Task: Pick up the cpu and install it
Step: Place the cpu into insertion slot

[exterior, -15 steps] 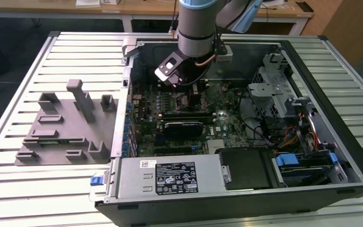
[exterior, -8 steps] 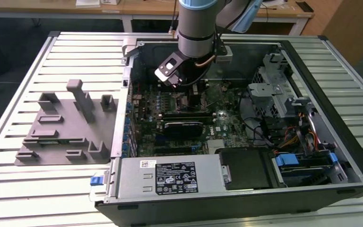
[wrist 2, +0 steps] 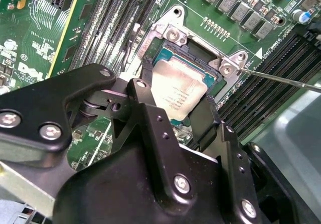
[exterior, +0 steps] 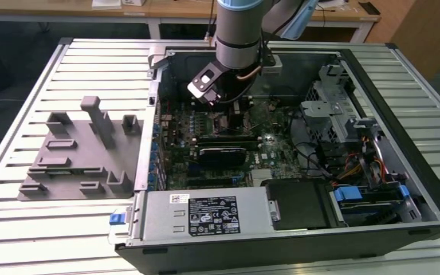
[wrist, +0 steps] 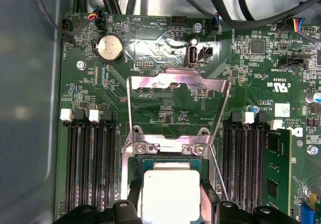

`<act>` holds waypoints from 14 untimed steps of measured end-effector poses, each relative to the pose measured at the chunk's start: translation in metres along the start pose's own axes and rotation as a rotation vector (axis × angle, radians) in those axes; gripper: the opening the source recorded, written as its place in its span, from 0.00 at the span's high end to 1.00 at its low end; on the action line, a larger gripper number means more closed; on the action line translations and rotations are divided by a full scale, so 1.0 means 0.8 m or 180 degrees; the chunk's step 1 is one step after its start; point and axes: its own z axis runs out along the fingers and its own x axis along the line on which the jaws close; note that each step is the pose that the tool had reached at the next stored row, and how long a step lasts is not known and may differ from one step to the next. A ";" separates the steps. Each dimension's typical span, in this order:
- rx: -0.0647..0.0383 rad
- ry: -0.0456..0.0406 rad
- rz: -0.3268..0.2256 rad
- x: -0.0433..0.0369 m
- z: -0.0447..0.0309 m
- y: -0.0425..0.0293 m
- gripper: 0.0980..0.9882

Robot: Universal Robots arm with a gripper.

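The big computer case [exterior: 417,150] holds a green board [wrist: 165,111]. The gripper [wrist 2: 173,103] hangs right over the socket [wrist: 173,146]. Its jaws pinch the cpu [wrist: 170,184], low in the socket. If it tilts, the tiny pins could bend.

Exterior view high over case [exterior: 281,252]; both wrist views close on cpu [wrist 2: 178,91] [wrist: 170,194].

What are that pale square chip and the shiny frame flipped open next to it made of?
The cpu: its top plate looks like metal with a matte, pale silver finish that reflects light softly. The hinged frame seems to be bare stamped steel or something similar: thin, bright and almost mirror-like, with glare along its bar. The exact alloys cannot be told.
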 end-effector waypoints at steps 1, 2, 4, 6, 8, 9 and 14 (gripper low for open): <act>0.0000 0.0000 0.0000 0.000 0.0000 -0.0002 0.50; 0.0000 -0.0001 0.0001 0.000 0.0000 -0.0004 0.50; 0.0000 0.0000 0.0001 0.000 0.0002 -0.0013 0.50; 0.0000 0.0000 0.0001 0.000 0.0007 -0.0015 0.50; 0.0000 0.0000 0.0001 0.000 0.0018 -0.0016 0.50; 0.0001 -0.0001 0.0001 0.000 0.0021 -0.0016 0.50; 0.0000 -0.0001 0.0005 0.001 0.0025 -0.0016 0.50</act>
